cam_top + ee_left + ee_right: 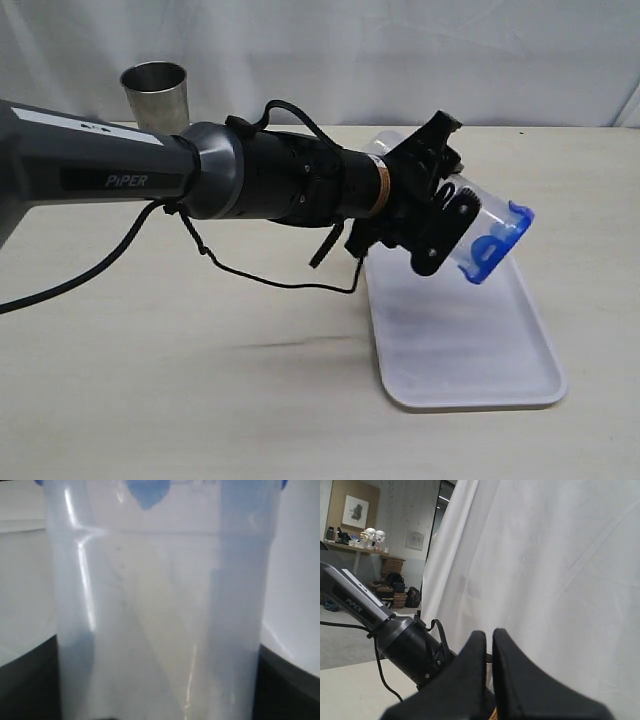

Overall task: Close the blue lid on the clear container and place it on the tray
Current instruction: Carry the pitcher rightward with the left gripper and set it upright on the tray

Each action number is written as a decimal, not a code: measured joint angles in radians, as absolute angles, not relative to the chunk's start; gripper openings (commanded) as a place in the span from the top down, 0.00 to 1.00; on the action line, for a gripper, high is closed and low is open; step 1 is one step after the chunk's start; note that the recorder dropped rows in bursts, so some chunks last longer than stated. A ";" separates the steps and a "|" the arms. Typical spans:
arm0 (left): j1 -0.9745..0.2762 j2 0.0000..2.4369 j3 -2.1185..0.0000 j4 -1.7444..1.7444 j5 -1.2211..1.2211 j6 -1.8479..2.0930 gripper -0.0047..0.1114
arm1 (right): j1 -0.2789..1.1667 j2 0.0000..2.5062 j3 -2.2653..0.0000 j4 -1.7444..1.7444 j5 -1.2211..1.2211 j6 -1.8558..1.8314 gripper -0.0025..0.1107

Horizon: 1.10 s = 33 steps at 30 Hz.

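- The left tool (445, 195) is clamped across the body of the clear container (478, 215), with one finger on each side. It holds the container in the air, tilted well off upright.
- The blue lid (500, 245) sits on the container's mouth, at the end beyond the tool's fingertips and pointing away from the arm and downward. We cannot tell whether all its snap flaps are pressed home.
- The white tray (470, 345) lies flat on the table (200, 400), directly below the tool and its load. The container does not touch it.
- The left wrist view is filled by the container's clear wall between the fingers, with a sliver of blue lid at the far end.
- The right tool (489, 635) has its fingers together and holds nothing. It hangs apart from the left tool, off to one side and facing it.
- A steel tumbler (155, 95) stands on the table far behind the left tool, back along the arm and well away from the tray.
- We judge the step in hand to be setting the container on the tray.
- To do it well, first turn the wrist so the container's base faces down. Lower it over the middle of the tray, away from the raised rim, until the base rests flat.
- Spread the fingers only then, and draw back without brushing the tall, narrow body, which could tip easily.
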State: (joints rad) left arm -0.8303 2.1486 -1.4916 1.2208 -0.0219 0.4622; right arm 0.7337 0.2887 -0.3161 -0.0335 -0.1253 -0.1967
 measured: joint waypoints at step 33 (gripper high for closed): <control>-0.702 2.548 -1.496 0.855 -1.174 -0.511 0.96 | 0.734 0.289 -0.315 -0.033 -0.125 -0.195 0.94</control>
State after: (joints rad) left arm -0.7024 2.5483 -1.4965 0.8553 -1.1737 -0.5113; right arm 0.7337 0.2887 -0.3146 -0.0335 -0.1253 -0.1948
